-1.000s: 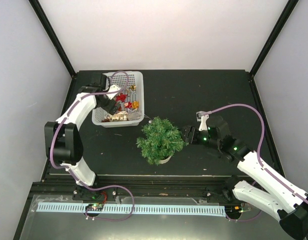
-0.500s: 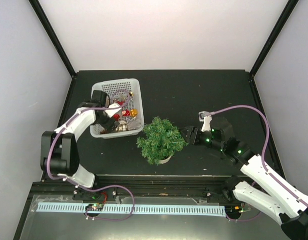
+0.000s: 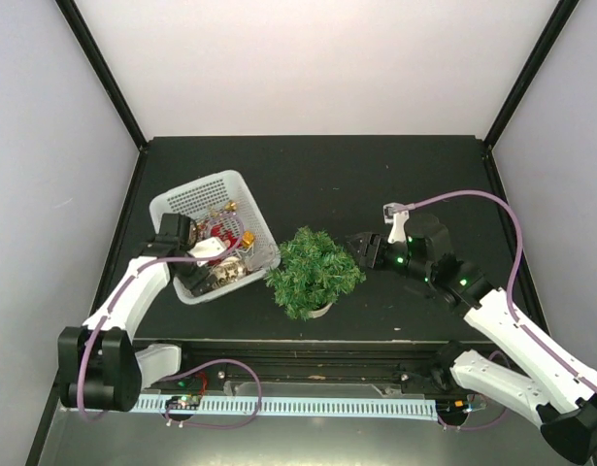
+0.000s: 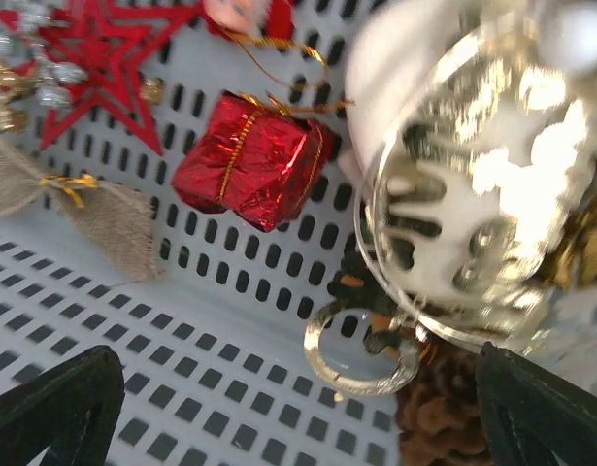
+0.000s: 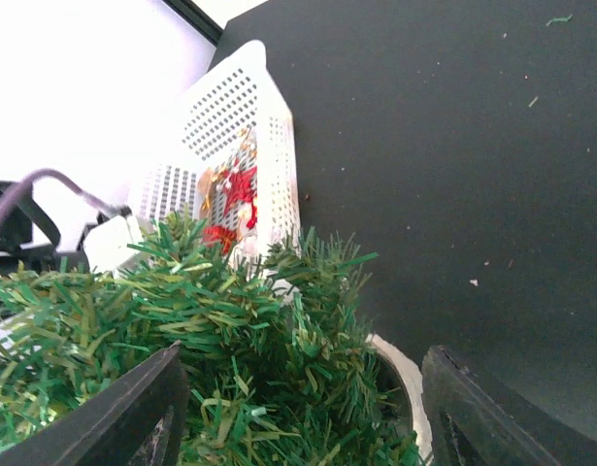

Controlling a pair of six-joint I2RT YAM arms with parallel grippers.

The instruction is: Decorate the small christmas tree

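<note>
spread fully wide at the left gripper (image 4: 298, 413), over ornaments (image 4: 254, 160) in the white basket (image 3: 196, 189), gripping nothing. partly open at the right gripper (image 5: 300, 388), straddling needles of the small christmas tree (image 3: 313, 272), mid-table beside the basket.

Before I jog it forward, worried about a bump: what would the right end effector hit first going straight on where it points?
The small christmas tree: its needles fill the gap ahead of the open right end effector; depth to contact is unclear.
</note>
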